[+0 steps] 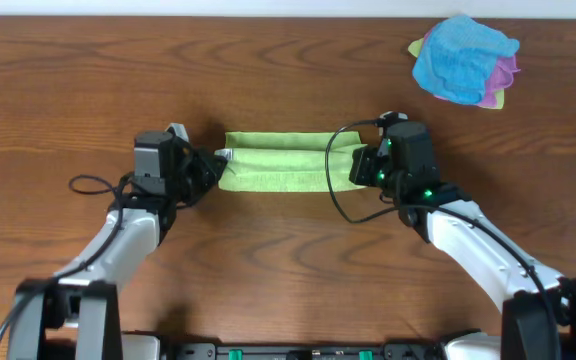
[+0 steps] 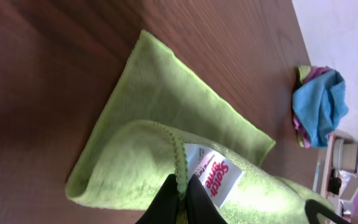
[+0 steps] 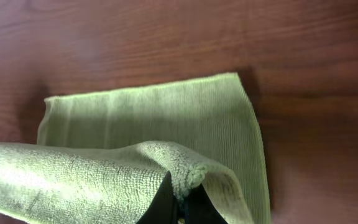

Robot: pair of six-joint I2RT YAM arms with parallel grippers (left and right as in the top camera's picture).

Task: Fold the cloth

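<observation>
Green cloth (image 1: 278, 160) doubled over, left gripper (image 2: 180, 198), right gripper (image 3: 180, 199) pinching corners

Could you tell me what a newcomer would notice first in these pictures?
First, the lime-green cloth, lying as a folded strip in the middle of the scene. The left gripper pinches its hemmed edge beside the white tag, and the right gripper pinches the opposite end. Next, a bright blue cloth bundled over a purple cloth sits at the far right.
</observation>
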